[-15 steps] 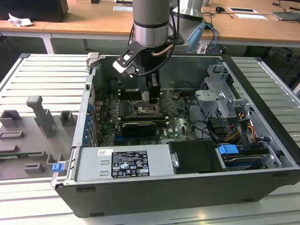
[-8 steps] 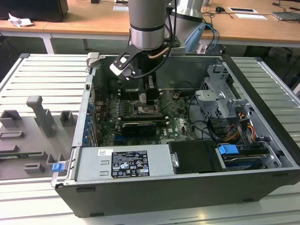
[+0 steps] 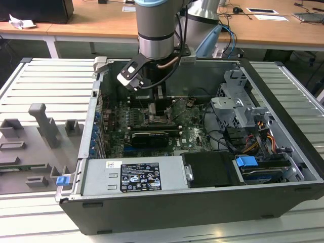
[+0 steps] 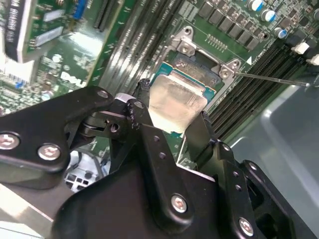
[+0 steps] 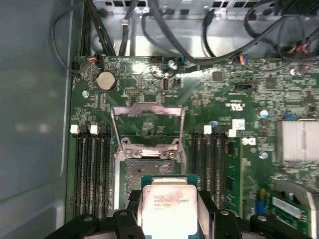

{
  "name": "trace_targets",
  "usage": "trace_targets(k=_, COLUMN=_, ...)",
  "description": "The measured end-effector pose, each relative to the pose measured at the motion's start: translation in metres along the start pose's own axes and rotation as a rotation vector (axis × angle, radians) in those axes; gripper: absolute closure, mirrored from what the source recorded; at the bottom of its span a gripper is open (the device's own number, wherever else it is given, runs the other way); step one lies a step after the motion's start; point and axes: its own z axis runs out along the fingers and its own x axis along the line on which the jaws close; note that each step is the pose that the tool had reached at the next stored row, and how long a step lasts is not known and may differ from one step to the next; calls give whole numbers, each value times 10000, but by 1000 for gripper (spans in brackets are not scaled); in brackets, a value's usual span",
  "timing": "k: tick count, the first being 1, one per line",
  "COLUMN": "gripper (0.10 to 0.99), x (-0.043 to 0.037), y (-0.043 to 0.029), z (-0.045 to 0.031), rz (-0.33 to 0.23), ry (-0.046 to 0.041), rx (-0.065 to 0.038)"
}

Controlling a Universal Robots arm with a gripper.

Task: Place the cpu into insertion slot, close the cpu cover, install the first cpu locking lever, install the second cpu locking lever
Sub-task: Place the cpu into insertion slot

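Jaws clamping cpu, open computer case, slatted table, desks behind

The open computer case is seen in the exterior view from above and at a slant, from well back, so that the whole case, the ribbed table around it and the lower end of the arm are taken in. In the first wrist view the motherboard is looked down upon squarely, from near. In the second wrist view the board is viewed obliquely and from very near, past the gripper. The cpu and the insertion slot are shared by both wrist views; the motherboard is shared by all 3 views.
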Motion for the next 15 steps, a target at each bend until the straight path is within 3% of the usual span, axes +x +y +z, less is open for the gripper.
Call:
trace_targets(k=5, gripper=553, x=83, y=-10, z=121, rz=0, ry=0, rx=1)
trace_targets(k=12, gripper=553, x=114, y=-24, z=276, rz=14, ry=-1, rx=0)
trace_targets(k=15, gripper=553, x=126, y=-24, z=306, rz=89, ry=-6, rx=-2)
